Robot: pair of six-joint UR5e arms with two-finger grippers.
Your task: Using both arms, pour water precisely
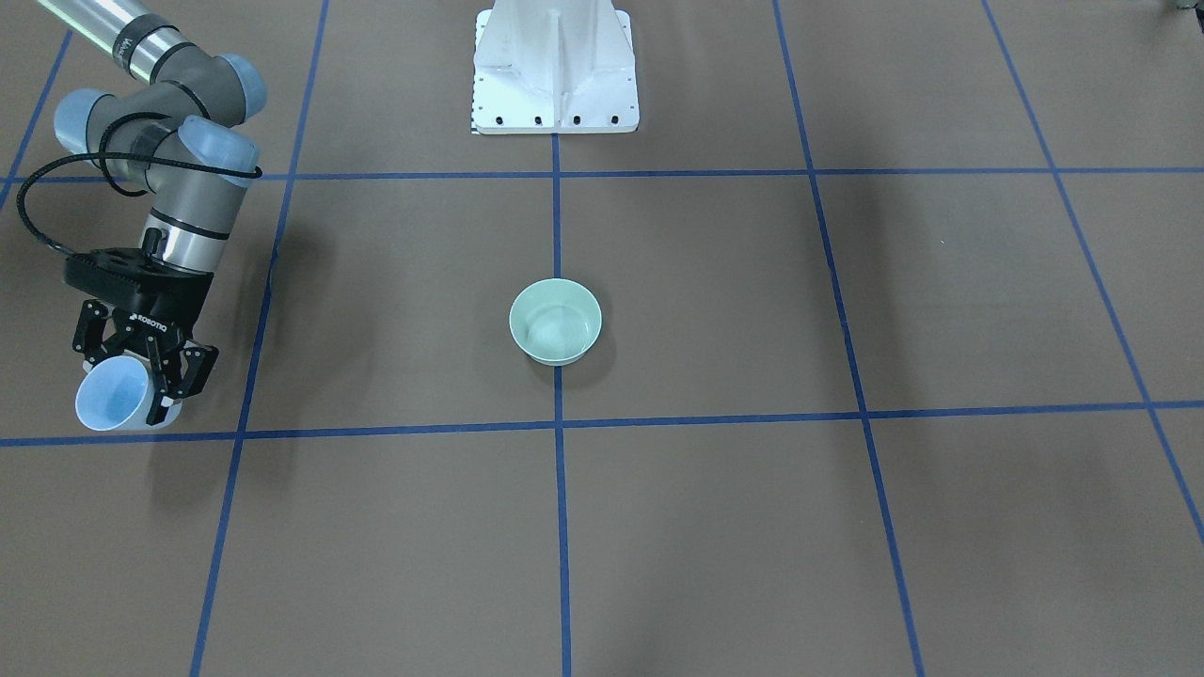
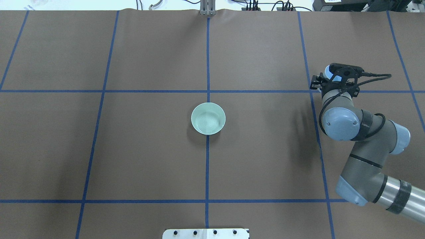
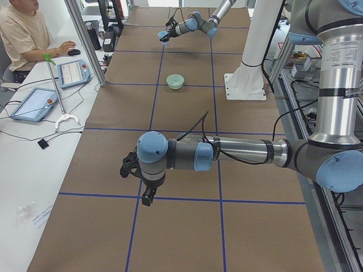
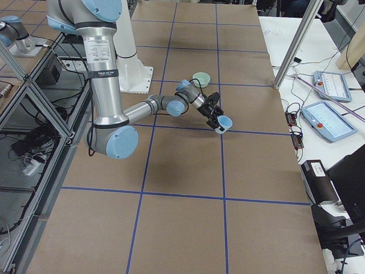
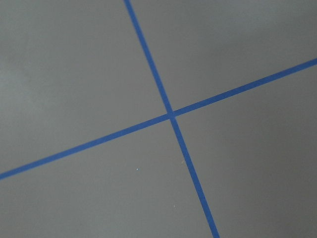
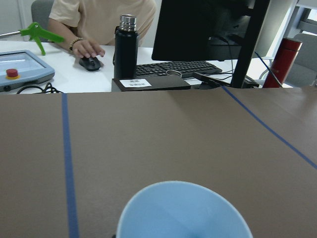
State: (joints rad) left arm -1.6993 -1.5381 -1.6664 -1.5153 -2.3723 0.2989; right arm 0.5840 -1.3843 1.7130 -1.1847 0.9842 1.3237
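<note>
My right gripper (image 1: 141,365) is shut on a light-blue cup (image 1: 113,397) and holds it tilted over the table, at the side edge. The cup also shows in the right wrist view (image 6: 183,212), in the overhead view (image 2: 336,78) and in the right side view (image 4: 224,122). A pale green bowl (image 1: 555,320) stands at the table's middle on a blue tape line (image 2: 208,118), far from the cup. My left gripper (image 3: 147,195) shows only in the left side view, high over the table. It is open. Its wrist view shows only crossed tape lines (image 5: 171,115).
The white pedestal (image 1: 555,70) stands at the robot's side of the table, behind the bowl. Blue tape lines (image 2: 207,166) divide the brown table into squares. An operator (image 3: 20,34) sits at a side desk with tablets, a bottle (image 6: 126,47) and a keyboard.
</note>
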